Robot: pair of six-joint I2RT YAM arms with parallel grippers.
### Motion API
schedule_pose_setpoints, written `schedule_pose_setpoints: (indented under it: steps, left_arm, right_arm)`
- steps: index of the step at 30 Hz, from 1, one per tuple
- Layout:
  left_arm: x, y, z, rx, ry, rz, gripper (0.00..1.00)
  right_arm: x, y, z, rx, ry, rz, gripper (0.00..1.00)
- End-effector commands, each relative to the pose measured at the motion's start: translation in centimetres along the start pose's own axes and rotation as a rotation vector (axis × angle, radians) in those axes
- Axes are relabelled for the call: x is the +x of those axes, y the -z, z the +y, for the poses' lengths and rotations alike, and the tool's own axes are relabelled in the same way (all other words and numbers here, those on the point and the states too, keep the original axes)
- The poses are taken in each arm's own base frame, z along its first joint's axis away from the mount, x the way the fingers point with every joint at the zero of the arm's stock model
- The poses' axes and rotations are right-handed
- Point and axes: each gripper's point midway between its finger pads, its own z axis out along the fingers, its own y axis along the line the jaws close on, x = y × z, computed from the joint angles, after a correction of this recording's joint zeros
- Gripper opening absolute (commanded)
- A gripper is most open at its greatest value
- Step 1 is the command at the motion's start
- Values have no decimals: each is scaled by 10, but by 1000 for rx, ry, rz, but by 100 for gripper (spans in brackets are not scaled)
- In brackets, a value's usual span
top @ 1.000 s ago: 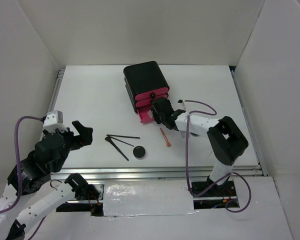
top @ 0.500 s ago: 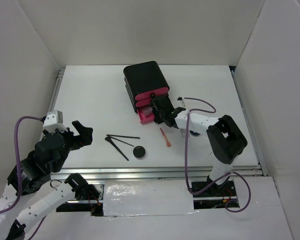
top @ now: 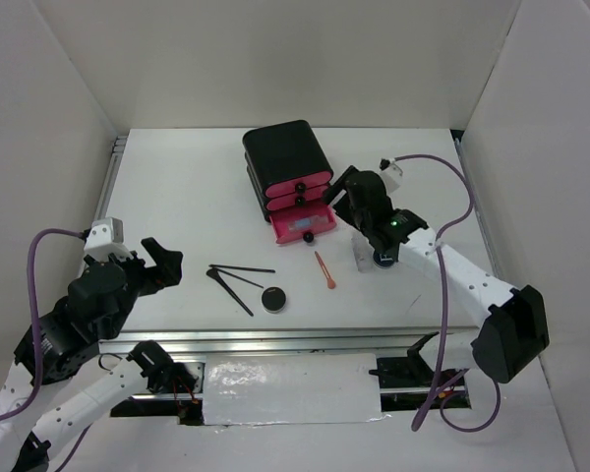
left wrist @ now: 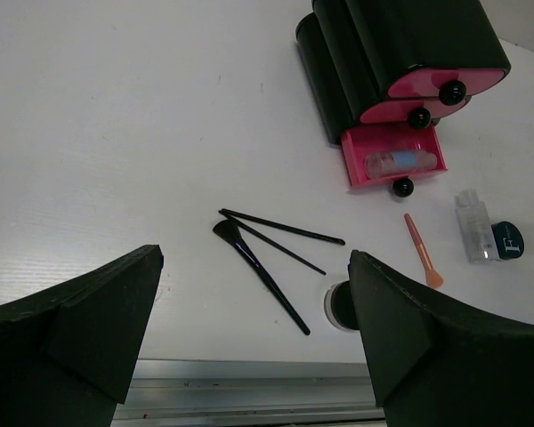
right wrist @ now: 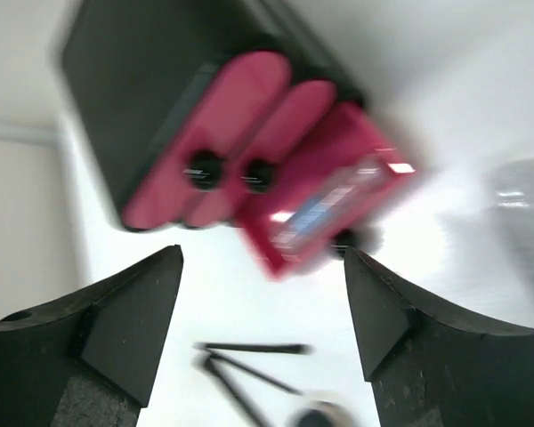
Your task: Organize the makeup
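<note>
**Top external view: both grippers empty, makeup mostly loose on the table**

At the near-left corner of the table (top: 177, 187), the left gripper (left wrist: 255, 252) hangs with its jaws spread wide, grasping nothing. The round black compact (top: 272, 299) lies close to the near edge, about midway along it. Just beyond it, to the left, are the thin black brushes (top: 238, 278), lying crossed. The orange-pink stick (top: 324, 268) lies to the right of the compact, apart from it. Further right, the small clear bottle (left wrist: 474, 227) and the dark blue jar (left wrist: 507, 240) sit side by side. Beyond them the bottom pink drawer (left wrist: 396, 183) stands pulled out with the clear tube (left wrist: 400, 162) inside. The black chest (top: 285, 152) sits toward the far edge. The right gripper (right wrist: 262, 253) hovers just right of the chest, jaws apart and empty; its wrist view is blurred.
</note>
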Motion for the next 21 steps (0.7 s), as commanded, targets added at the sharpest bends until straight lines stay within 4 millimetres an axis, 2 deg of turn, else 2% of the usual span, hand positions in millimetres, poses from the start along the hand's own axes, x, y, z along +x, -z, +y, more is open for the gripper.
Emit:
schedule_pose_setpoints:
  steps: [1,3,4,5,6,13,16,21]
  left_arm:
    - [-6,1,-4,29,1,-27,99]
    - [-5,1,-4,28,0,-26,99]
    - [-5,1,-4,28,2,-26,99]
    - [-5,1,-4,26,2,-26,99]
    - [-5,1,-4,26,1,-25,99]
    - [-5,2,-4,28,4,-26,100]
    - [-5,2,-4,28,5,-26,99]
    - [-5,4,-4,39,8,-30,99]
  right_arm:
    - [12,12,-76,191,362,155,81]
    - [18,14,-109,285,417,204,81]
    - [15,14,-122,323,426,215,81]
    - [18,14,-131,346,442,230,81]
    - [22,13,-147,380,468,246,80]
    - [38,-3,-160,404,520,314,76]
    - [43,-18,-173,476,558,349,74]
    - [43,-31,-182,518,593,343,72]
